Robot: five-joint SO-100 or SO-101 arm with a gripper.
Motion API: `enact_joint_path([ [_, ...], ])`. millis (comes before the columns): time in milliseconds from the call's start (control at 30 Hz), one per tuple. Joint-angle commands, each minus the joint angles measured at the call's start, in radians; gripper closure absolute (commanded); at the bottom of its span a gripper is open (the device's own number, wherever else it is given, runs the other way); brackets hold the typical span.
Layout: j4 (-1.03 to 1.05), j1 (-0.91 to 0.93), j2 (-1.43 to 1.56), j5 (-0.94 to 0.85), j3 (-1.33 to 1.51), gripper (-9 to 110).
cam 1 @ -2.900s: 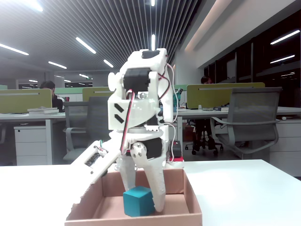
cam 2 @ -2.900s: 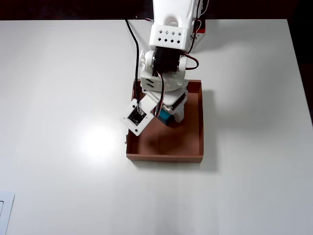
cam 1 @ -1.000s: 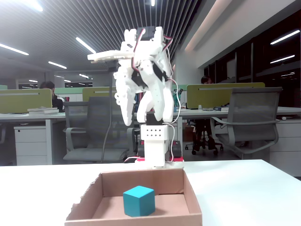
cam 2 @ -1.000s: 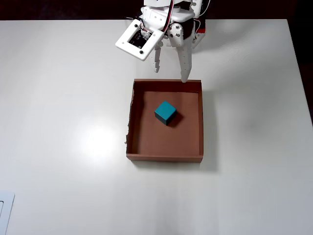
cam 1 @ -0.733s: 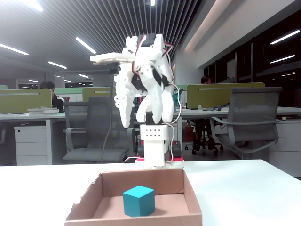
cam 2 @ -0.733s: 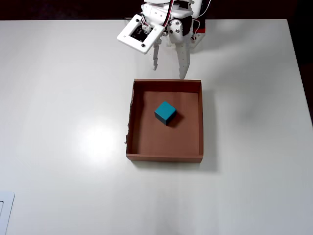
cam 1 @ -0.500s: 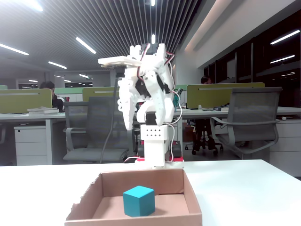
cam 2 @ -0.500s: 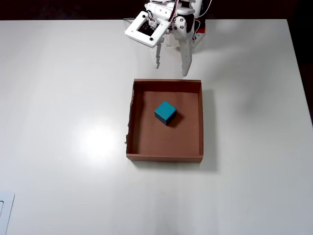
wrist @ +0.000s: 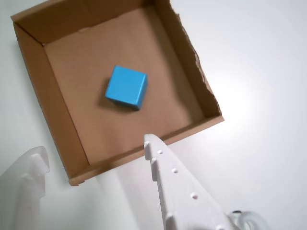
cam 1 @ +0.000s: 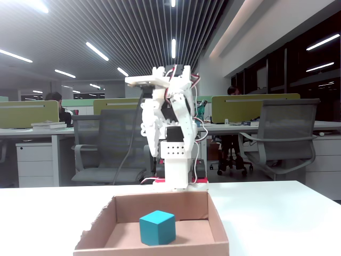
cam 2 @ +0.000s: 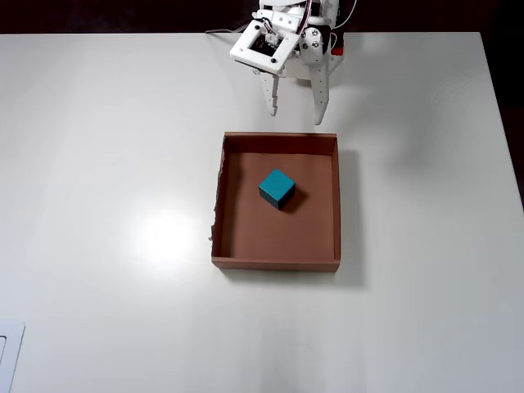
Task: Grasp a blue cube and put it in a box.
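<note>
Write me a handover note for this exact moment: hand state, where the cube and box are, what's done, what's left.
Hand: open and empty, raised off the table just beyond the box's far wall in the overhead view.
Blue cube: resting on the floor of the box, near its middle, clear of all walls.
Box: on the white table, ragged edge on its left side in the overhead view.
Done: cube is in the box and released.
Left: nothing visible beyond parking the arm.

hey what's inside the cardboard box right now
Only the blue cube, resting on the floor of the box near its middle, clear of all four walls. The rest of the floor is bare cardboard. The open claw is outside, empty. The cube's underside is hidden.
</note>
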Motion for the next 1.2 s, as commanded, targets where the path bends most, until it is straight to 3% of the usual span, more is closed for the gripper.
enact_joint_path([
  [0, -0.025, -0.015, 0.034, -0.011, 0.021, 77],
  [1167, -0.152, -0.067, 0.135, 0.000, 0.376, 83],
])
